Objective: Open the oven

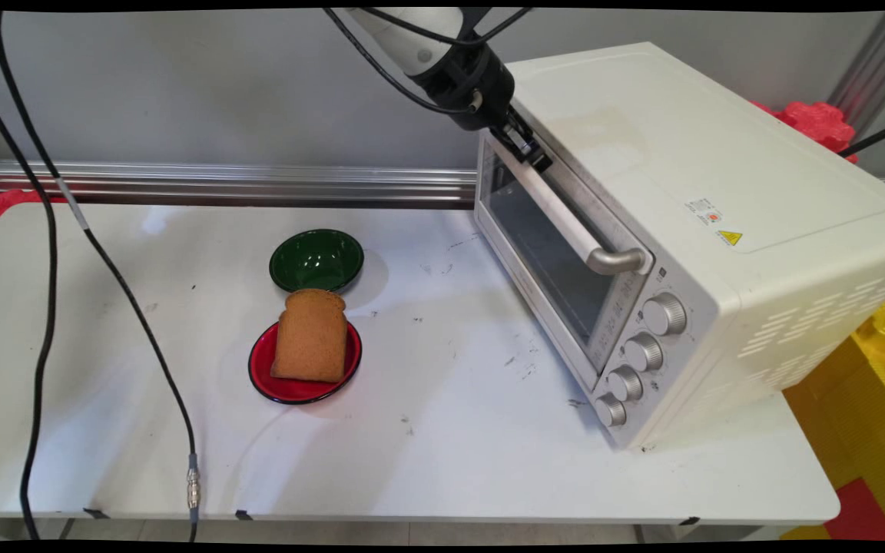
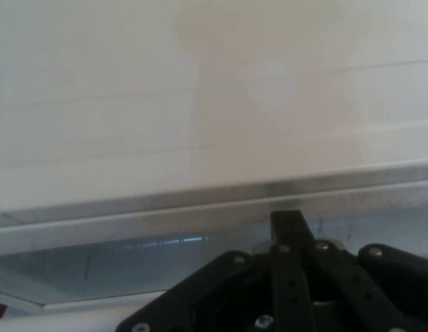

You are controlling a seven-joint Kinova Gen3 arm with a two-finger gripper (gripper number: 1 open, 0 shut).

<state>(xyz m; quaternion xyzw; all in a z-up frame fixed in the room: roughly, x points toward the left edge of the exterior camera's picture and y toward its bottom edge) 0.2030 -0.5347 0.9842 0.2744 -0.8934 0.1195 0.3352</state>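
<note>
Gripper: you have the gripper (image 1: 528, 147) at the far end of the oven door handle (image 1: 565, 219), at the door's top edge; whether its fingers are apart or closed on the bar, you cannot tell.
Oven: the cream toaster oven (image 1: 688, 230) stands on the right side of the tabletop (image 1: 450, 445), its glass door (image 1: 542, 253) closed and angled toward the left, four knobs (image 1: 634, 361) down its front.
Hand view: you look close onto the oven's pale top, with the metal door edge and a strip of glass below it.
Plates: a slice of toast (image 1: 310, 335) lies on a red plate (image 1: 293, 388), well left of the oven; a green bowl (image 1: 316, 260) sits just behind it.
</note>
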